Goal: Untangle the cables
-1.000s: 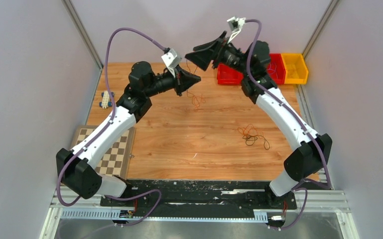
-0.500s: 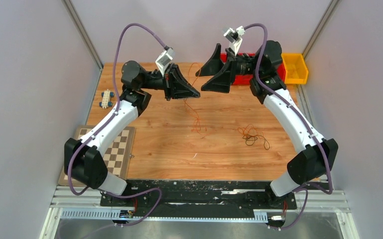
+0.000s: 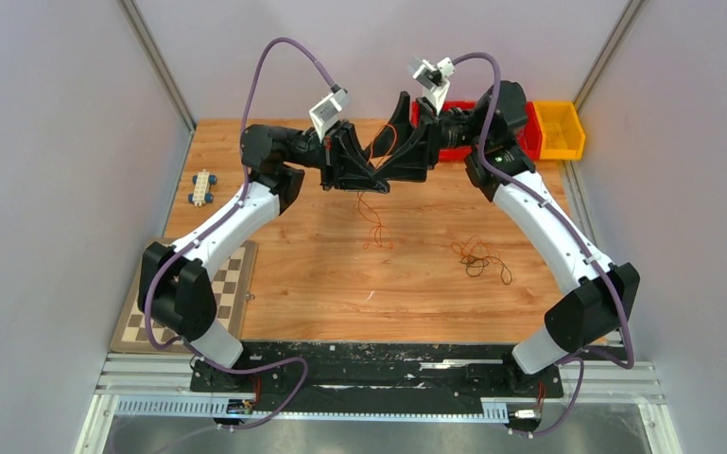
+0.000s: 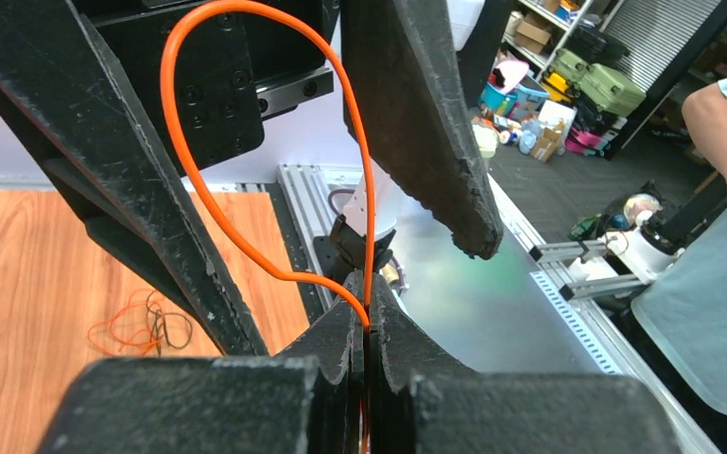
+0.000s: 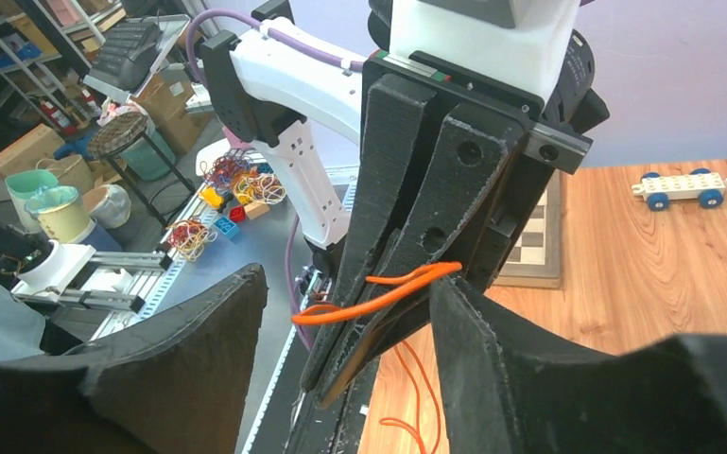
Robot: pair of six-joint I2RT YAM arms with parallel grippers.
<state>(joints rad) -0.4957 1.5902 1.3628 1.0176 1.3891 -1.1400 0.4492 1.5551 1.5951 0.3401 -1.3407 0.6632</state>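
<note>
wooden table (image 3: pixel 340 284), red bin (image 3: pixel 535 137) touching yellow bin (image 3: pixel 560 130) at far right, toy car (image 3: pixel 203 186) and chessboard (image 3: pixel 232 284) at left

bright even light, wrist foregrounds seemingly soft (edges bent)

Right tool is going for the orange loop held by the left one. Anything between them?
Nothing visible. The left tool is shut on the orange wire, and the wire's loop stands between the right tool's open fingers. Only the left tool's own fingers crowd the base of the loop.
</note>
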